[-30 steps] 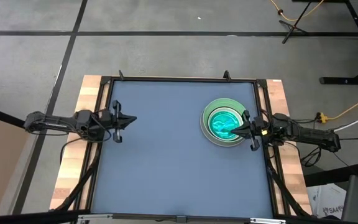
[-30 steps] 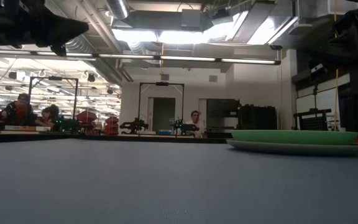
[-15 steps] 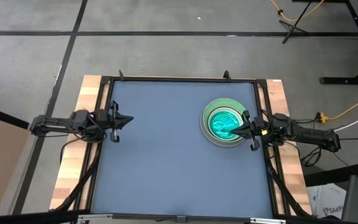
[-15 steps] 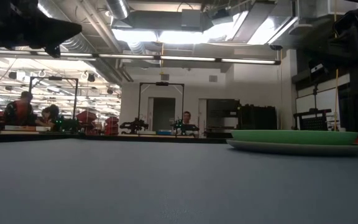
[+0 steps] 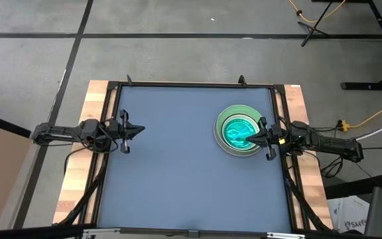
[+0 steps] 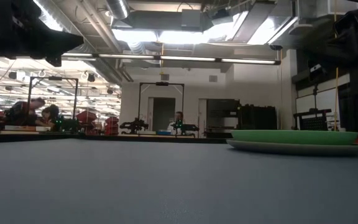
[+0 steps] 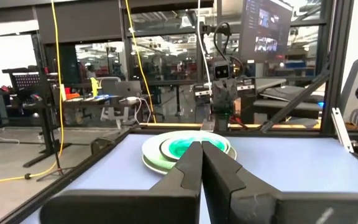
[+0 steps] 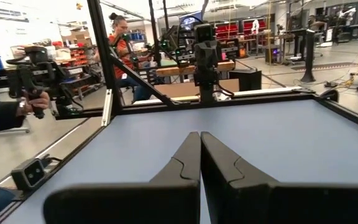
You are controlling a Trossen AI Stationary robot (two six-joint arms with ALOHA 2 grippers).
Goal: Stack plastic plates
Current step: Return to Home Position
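Plastic plates (image 5: 234, 129), one stack (teal topmost)

The tabletop (image 5: 178, 179) has a smooth, matt blue-grey covering inside a black frame (image 5: 191, 84) that looks like metal. Bare light wood boards (image 5: 71, 192) line its left and right edges. The plastic plates (image 5: 241, 131) are smooth. The top one is translucent and glossy, while the light green plate (image 6: 294, 136) and grey plate (image 6: 291, 148) look duller. The left gripper (image 7: 201, 146) and right gripper (image 8: 200, 134) are matt, dark and plastic-looking.
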